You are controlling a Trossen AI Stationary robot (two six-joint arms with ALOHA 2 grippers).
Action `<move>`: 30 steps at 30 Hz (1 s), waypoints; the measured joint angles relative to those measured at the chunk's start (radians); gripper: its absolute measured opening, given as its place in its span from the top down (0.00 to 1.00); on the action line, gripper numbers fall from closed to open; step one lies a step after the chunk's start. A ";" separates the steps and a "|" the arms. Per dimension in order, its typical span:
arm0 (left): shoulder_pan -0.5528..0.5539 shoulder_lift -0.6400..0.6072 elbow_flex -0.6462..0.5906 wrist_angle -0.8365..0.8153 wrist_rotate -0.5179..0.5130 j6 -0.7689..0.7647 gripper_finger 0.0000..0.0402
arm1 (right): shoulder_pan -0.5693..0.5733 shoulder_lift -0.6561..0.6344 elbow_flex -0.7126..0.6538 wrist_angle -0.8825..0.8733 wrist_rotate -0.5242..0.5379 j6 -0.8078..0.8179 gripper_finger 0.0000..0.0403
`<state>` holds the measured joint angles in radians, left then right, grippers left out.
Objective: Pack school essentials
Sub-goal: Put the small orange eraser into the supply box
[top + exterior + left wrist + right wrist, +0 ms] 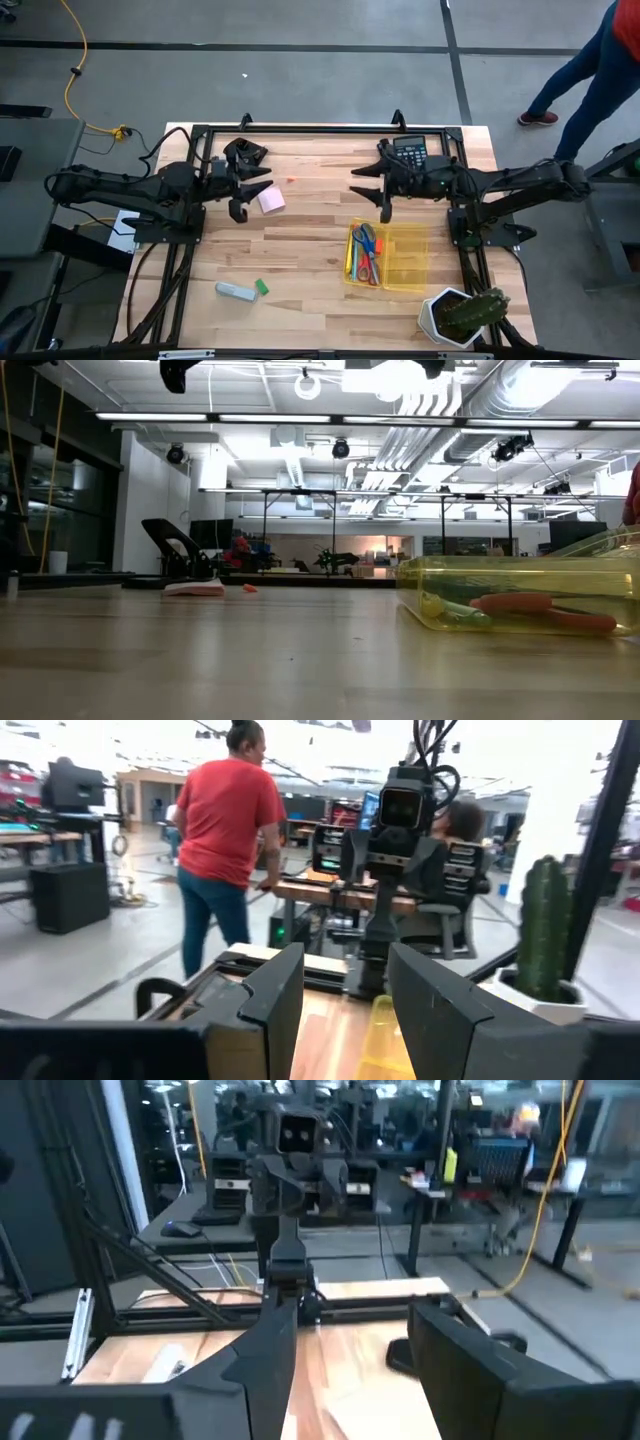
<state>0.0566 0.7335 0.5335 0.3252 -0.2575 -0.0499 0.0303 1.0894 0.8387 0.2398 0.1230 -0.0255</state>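
On the table [300,260] a yellow bin [387,257] near the right side holds the scissors [368,253] and pens, with a cactus [462,312] just beside its near corner. The left gripper [250,197] hovers open and empty beside the pink pad [271,200]; the right gripper [371,187] hangs open behind the bin. A green eraser [260,287] lies at the near left.
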 joint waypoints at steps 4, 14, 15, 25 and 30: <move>-0.001 -0.001 0.000 0.000 0.023 -0.018 0.66 | 0.000 0.009 0.000 0.020 -0.001 -0.026 0.54; 0.015 0.034 0.086 -0.170 -0.106 -0.107 0.66 | 0.000 0.009 0.000 0.020 0.005 -0.027 0.54; 0.030 0.058 0.131 -0.264 -0.137 -0.123 0.66 | 0.000 0.009 0.000 0.020 0.016 -0.028 0.54; 0.335 0.441 0.557 -1.008 0.010 -0.036 0.66 | 0.000 0.011 -0.001 0.014 0.042 -0.017 0.54; 0.462 0.673 0.648 -1.122 0.211 0.063 0.66 | 0.000 0.011 -0.001 0.011 0.042 -0.017 0.54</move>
<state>0.5188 1.4069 1.1815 -0.7966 -0.0462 0.0129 0.0303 1.1007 0.8375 0.2512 0.1654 -0.0422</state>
